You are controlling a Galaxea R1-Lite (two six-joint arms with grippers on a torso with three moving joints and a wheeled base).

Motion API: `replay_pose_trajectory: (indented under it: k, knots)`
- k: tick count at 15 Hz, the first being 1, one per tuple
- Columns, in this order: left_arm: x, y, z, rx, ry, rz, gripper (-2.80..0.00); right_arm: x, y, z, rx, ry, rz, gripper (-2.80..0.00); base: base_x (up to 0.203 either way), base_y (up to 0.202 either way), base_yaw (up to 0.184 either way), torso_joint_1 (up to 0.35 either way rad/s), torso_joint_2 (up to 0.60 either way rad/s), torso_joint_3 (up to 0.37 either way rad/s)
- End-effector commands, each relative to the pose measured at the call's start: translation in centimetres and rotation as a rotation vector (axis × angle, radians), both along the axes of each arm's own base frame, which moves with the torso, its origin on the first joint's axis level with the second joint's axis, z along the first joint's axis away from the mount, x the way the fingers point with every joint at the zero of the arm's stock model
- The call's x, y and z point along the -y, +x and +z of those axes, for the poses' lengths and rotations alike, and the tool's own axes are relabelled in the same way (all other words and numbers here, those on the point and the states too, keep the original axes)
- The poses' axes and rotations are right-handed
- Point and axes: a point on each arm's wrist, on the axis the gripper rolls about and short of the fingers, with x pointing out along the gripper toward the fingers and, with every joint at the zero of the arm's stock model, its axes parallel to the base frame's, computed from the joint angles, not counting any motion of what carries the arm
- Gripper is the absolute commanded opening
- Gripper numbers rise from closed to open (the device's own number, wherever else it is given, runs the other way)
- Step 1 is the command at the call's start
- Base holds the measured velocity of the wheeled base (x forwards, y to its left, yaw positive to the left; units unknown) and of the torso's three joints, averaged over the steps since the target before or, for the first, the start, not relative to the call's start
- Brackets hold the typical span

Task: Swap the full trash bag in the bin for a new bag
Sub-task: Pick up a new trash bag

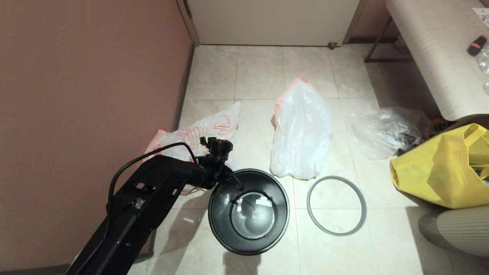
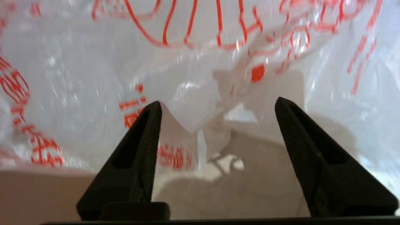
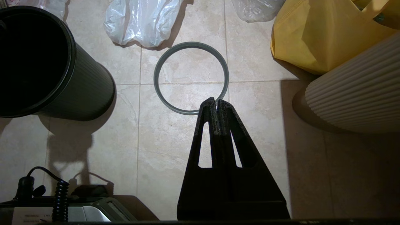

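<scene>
The old trash bag [image 1: 208, 128], white with red-orange print, lies crumpled on the floor by the left wall. My left gripper [image 2: 218, 104] hangs open right over it, and the printed plastic [image 2: 200, 56] fills the left wrist view, with a fold of it between the fingers [image 2: 147, 134]. The black bin [image 1: 221, 214] stands upright and empty in front of me. Its grey ring [image 1: 336, 205] lies flat on the tiles to the bin's right. The new bag [image 1: 301, 133] slumps on the floor behind the ring. My right gripper [image 3: 216, 101] is shut and empty above the ring's near edge [image 3: 175, 107].
A clear colourless plastic bag [image 1: 382, 131] and a yellow fabric tote [image 1: 439, 172] sit at the right. A ribbed cream object [image 3: 359, 90] stands close beside my right arm. A bench [image 1: 431, 49] is at the back right, and a brown wall [image 1: 88, 95] runs along the left.
</scene>
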Motion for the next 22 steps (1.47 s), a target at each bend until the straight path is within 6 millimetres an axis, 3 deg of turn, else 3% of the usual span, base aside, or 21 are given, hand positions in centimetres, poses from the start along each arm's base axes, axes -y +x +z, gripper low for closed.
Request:
replay_pose_trajectory:
  k: [1, 3, 6, 11, 14, 19, 22]
  knots:
    - [-0.7, 0.6, -1.2, 0.035, 0.057, 0.002, 0.00, 0.0, 0.0, 0.0, -0.002, 0.000, 0.000, -2.80, 0.000, 0.000, 0.000, 0.000, 0.00, 0.000]
    - [-1.5, 1.2, -1.0, 0.092, 0.145, 0.001, 0.00, 0.0, 0.0, 0.0, -0.002, 0.000, 0.000, -2.80, 0.000, 0.000, 0.000, 0.000, 0.00, 0.000]
    - [-2.5, 1.5, -2.6, 0.051, 0.227, 0.006, 0.00, 0.0, 0.0, 0.0, -0.002, 0.000, 0.000, -2.80, 0.000, 0.000, 0.000, 0.000, 0.00, 0.000]
    - [-2.3, 1.3, -4.9, -0.008, 0.241, 0.006, 0.00, 0.0, 0.0, 0.0, -0.002, 0.000, 0.000, -2.80, 0.000, 0.000, 0.000, 0.000, 0.00, 0.000]
    - [-1.0, 1.0, -2.6, 0.068, 0.221, 0.004, 0.00, 0.0, 0.0, 0.0, -0.002, 0.000, 0.000, -2.80, 0.000, 0.000, 0.000, 0.000, 0.00, 0.000]
    - [4.3, -1.8, 2.0, 0.125, 0.189, -0.098, 0.00, 0.0, 0.0, 0.0, -0.002, 0.000, 0.000, -2.80, 0.000, 0.000, 0.000, 0.000, 0.00, 0.000]
    - [5.1, -3.2, 5.4, 0.158, 0.170, -0.121, 0.00, 0.0, 0.0, 0.0, -0.002, 0.000, 0.000, -2.80, 0.000, 0.000, 0.000, 0.000, 0.00, 0.000]
